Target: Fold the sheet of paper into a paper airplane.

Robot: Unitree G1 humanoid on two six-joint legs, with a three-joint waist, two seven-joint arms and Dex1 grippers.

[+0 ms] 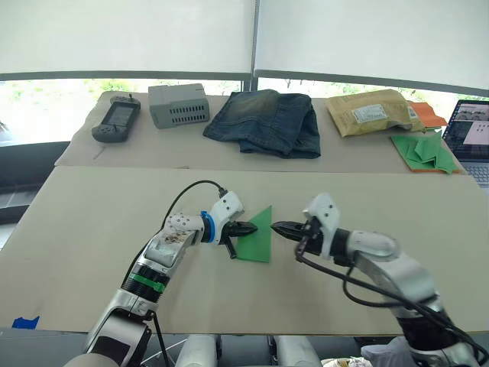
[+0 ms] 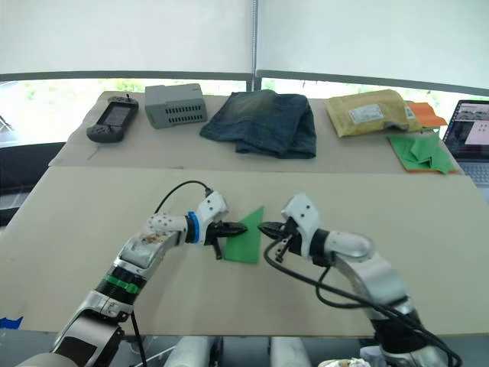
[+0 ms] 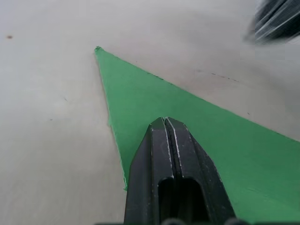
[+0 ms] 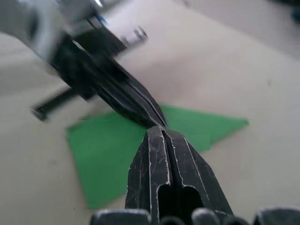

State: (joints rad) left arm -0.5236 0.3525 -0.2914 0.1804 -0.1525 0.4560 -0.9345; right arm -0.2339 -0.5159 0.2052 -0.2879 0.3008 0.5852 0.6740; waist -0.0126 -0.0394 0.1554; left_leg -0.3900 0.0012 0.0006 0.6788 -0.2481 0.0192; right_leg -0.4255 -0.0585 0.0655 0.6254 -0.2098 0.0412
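The sheet of paper point(image 1: 257, 238) lies flat on the tan table, bright green and folded into a pointed triangular wedge, the paper airplane shape, with its tip pointing away from me. My left gripper point(image 1: 250, 228) is shut, and its tip rests on the paper's left part; in the left wrist view the closed fingertips point(image 3: 165, 123) lie over the green surface point(image 3: 140, 98). My right gripper point(image 1: 275, 226) is also shut and sits just off the paper's right edge, tip to tip with the left one. The right wrist view looks over its closed fingertips point(image 4: 157, 133) at the paper point(image 4: 108, 154).
On the far table lie a black handheld device point(image 1: 116, 121), a grey box point(image 1: 178, 105), folded jeans point(image 1: 267, 122), a yellow padded envelope point(image 1: 370, 112) and a heap of green papers with an orange sheet point(image 1: 424, 149). A laptop point(image 1: 472, 138) stands at the far right.
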